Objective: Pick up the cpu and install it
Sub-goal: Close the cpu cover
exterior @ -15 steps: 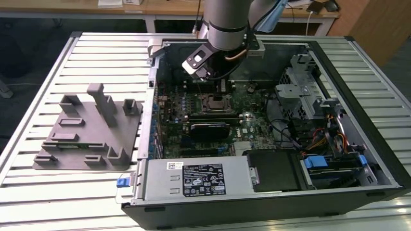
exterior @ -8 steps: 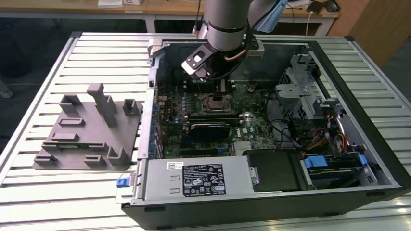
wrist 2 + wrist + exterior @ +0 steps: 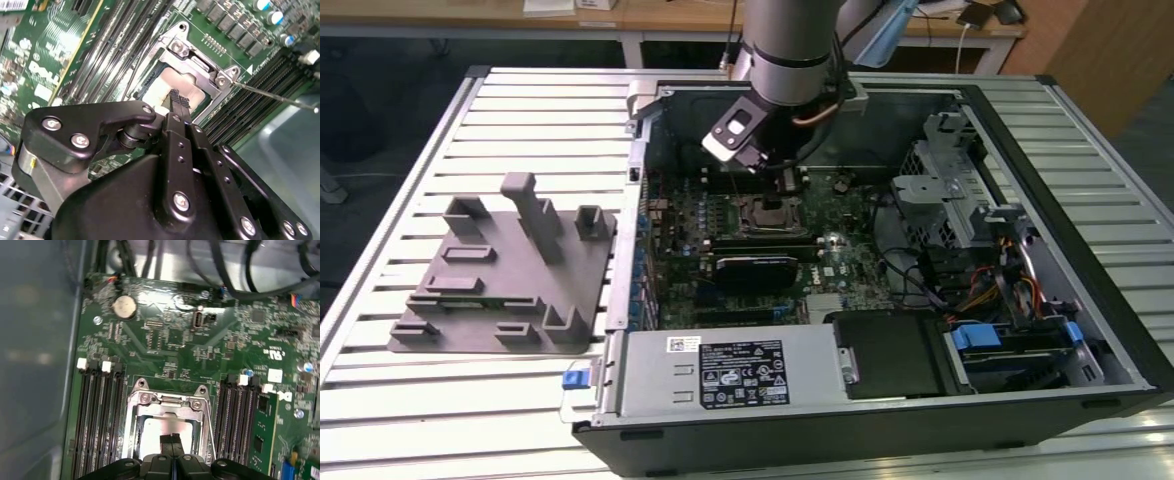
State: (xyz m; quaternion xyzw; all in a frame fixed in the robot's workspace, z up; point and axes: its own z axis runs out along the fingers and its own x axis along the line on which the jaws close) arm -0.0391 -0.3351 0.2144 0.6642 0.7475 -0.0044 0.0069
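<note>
The end effector (image 3: 171, 439) is clenched, its two fingers pressed together with nothing between them. It hangs just above the cpu (image 3: 159, 432); I cannot tell whether they touch. The cpu lies flat inside the socket frame (image 3: 167, 404), metal edges close around it and memory slots (image 3: 97, 425) flanking both sides. The second wrist view shows a thin lever wire (image 3: 275, 95) beside the frame. The exterior view shows the computer case (image 3: 1067, 250) walls ringing the board, and a grey fixture block (image 3: 507, 270) well apart on the tabletop (image 3: 400, 150).
</note>
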